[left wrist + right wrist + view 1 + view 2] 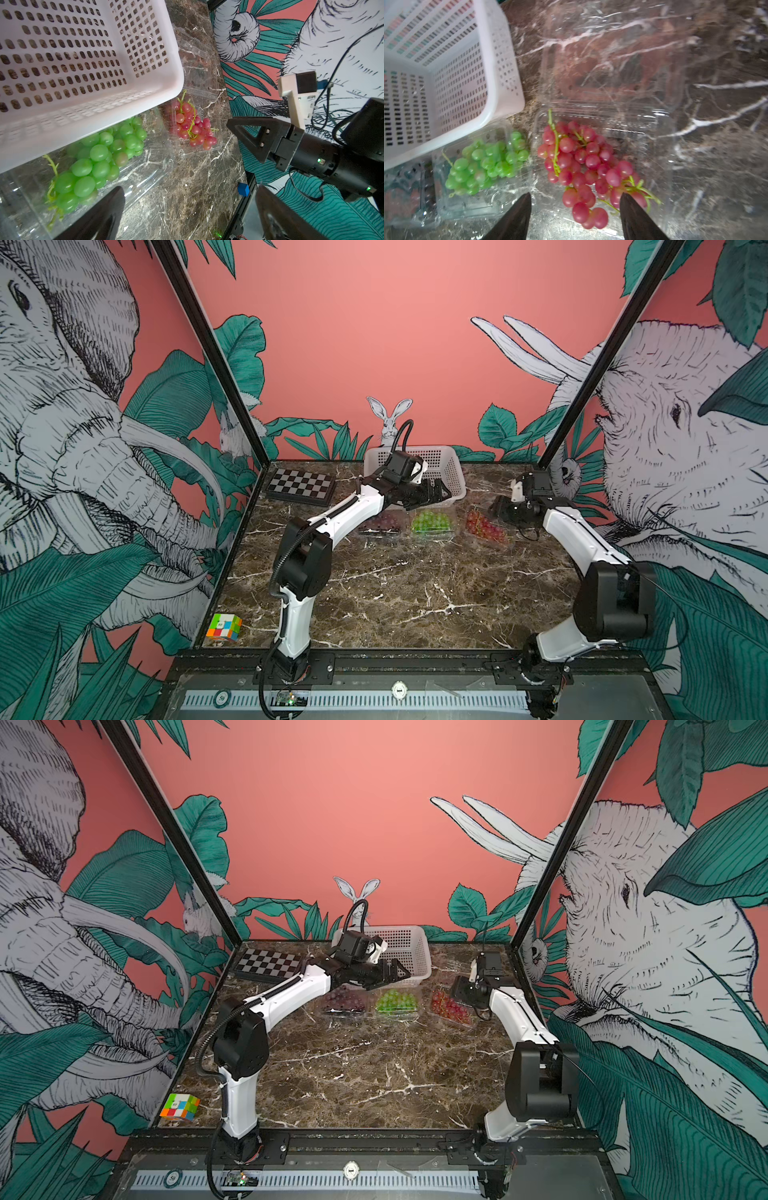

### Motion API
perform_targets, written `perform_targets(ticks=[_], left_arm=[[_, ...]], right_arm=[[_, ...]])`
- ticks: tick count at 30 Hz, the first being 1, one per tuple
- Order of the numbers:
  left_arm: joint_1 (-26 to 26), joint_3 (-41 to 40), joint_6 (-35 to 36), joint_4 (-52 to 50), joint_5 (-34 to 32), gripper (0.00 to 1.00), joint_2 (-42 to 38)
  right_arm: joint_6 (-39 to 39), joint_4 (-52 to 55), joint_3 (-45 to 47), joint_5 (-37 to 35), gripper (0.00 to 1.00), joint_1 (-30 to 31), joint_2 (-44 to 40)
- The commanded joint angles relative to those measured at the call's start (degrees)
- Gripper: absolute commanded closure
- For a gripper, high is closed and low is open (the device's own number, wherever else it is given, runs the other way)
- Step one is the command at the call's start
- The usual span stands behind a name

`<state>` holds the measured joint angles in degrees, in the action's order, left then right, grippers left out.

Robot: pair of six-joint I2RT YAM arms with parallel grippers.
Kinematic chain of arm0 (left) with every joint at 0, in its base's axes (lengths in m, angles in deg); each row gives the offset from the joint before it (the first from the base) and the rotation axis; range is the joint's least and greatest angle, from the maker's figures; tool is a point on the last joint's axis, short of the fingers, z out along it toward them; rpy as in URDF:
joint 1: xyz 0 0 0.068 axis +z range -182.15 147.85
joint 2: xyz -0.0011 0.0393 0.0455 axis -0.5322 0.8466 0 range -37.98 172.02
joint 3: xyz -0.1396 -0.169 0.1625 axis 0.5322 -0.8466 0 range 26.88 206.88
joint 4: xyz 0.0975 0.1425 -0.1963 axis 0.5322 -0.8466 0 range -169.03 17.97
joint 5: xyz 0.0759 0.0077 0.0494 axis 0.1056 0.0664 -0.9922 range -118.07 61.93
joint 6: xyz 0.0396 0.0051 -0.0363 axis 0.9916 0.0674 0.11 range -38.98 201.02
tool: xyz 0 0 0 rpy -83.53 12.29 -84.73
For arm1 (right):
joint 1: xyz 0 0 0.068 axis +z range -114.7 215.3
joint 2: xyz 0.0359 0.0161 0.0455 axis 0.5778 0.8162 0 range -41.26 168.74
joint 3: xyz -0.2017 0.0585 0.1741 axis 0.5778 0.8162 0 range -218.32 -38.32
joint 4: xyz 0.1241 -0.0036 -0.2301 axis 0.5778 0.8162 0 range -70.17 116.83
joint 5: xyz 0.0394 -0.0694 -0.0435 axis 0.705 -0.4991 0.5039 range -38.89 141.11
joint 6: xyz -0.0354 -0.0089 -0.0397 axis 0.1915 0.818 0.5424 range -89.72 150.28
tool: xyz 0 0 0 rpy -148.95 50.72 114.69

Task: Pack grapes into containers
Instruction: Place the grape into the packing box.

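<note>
Worktop (415, 593): brown marble-patterned slab with white veining, glossy.

Basket (446, 464): white perforated plastic, rectangular with rounded corners, taken as the reference.

Dark grapes (380, 521): a purple-black bunch in a clear container (382, 535), just in front of the basket's near wall, towards its left end.

Green grapes (488, 162): a glossy round-berried bunch with a pale stem, in a second clear punnet (477, 204) just in front of the basket's near right corner.

Red grapes (581, 166): a bunch on green stems, lying in the third clear box (645, 145), just right of that corner. Its hinged lid (612, 62) lies open and flat on the slab beside the basket's right wall.

Left end effector (189, 188): black tapered fingers spread wide, holding nothing, at the basket's near rim.

Right end effector (575, 195): jaws parted over the end of the red bunch farthest from the basket; contact with the berries cannot be told.

Chessboard (300, 486): flat, just left of the basket.

Colour cube (223, 627): well apart from the basket, at the slab's near left corner.
</note>
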<state>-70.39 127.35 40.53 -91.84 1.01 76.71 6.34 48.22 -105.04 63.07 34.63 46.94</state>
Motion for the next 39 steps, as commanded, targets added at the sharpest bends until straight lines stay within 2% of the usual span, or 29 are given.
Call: perform_targets(ticks=[1, 5, 11, 20, 23, 28, 31, 35, 39], left_arm=[[-1.0, 2.2, 0.0, 0.0, -0.3, 0.01, 0.8], [-1.1, 2.8, -1.0, 1.0, -0.4, 0.01, 2.5], [-1.6, 5.0, -2.7, 2.4, 0.2, 0.01, 5.1], [-1.6, 6.1, -4.0, 3.1, 0.9, 0.01, 6.5], [-1.5, 6.2, -4.0, 3.2, 1.0, 0.01, 6.5], [-1.6, 6.1, -3.8, 2.8, 0.9, 0.01, 6.2], [-1.6, 6.4, -3.9, 3.1, 0.9, 0.01, 6.5], [-3.5, 8.1, -4.7, 3.2, 1.3, 0.01, 8.0], [-4.4, 9.7, -4.9, 2.7, 1.4, 0.01, 8.8]], right_arm=[[-2.4, -0.2, 3.0, -6.7, 0.33, -2.0, -2.0], [-3.3, -0.8, 5.5, -6.5, 0.39, -4.8, -0.8], [-2.7, -2.5, 4.7, -6.0, 0.58, -5.2, 3.1], [-0.1, -7.5, 1.6, -3.8, 0.72, -5.2, 10.7], [1.2, -8.9, 0.2, -3.5, 0.74, -5.2, 12.1], [2.5, -6.4, -2.7, -2.1, 0.6, -5.3, 10.8], [1.6, -6.0, -2.5, -3.2, 0.43, -5.9, 8.7], [-1.4, -10.8, -1.1, -0.4, 0.18, -8.7, 10.0], [-4.0, -19.4, -0.4, 5.6, 0.05, -11.3, 13.0]])
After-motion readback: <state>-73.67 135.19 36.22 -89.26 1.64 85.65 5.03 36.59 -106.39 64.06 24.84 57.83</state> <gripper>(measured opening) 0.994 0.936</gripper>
